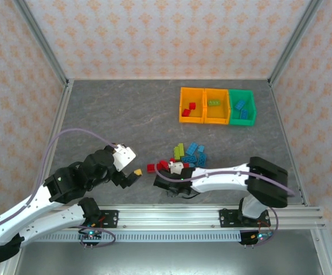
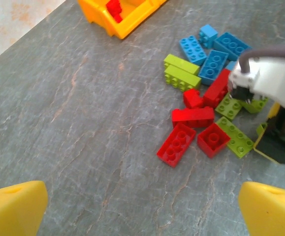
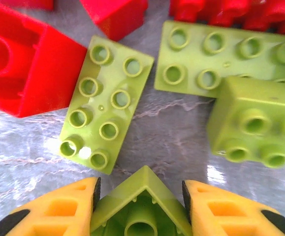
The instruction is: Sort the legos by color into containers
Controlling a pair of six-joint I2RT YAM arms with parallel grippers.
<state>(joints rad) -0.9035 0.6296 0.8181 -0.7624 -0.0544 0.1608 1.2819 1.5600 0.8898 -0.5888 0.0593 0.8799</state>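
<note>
From above, most of the legos lie in a loose pile [image 1: 187,154] on the grey table [image 1: 114,114]. Well behind the pile, three containers stand side by side and touching. The left orange bin [image 1: 182,106] holds red bricks, the middle orange bin [image 1: 216,90] holds lime ones, and the green bin [image 1: 242,91] holds blue ones. The right gripper [image 1: 170,167] is down at the pile's near-left edge, among the lime pieces. The left gripper [image 1: 132,173] sits to the left of the pile, apart from it.

In the left wrist view, the left gripper [image 2: 142,211] stands wide, its two yellow fingertips [image 2: 14,209] far apart over bare table short of the pile [image 2: 206,98], with nothing between them. Blue bricks make up the pile's far side, red ones its middle and near side, and lime ones are scattered through it. The right arm's white wrist [image 2: 263,78] covers the pile's right edge. A corner of the left orange bin [image 2: 127,19] shows beyond the pile, with red bricks inside.

In the right wrist view, the right gripper [image 3: 141,219] is closed narrow on a lime brick [image 3: 142,189], which sits corner-up between both yellow pads [image 3: 58,214] at the pile's edge. Just beyond it, a long lime brick [image 3: 105,110] lies flat with its studs up, touching a red brick [image 3: 24,64] on its left. Two more lime pieces [image 3: 216,54] lie to the right.
</note>
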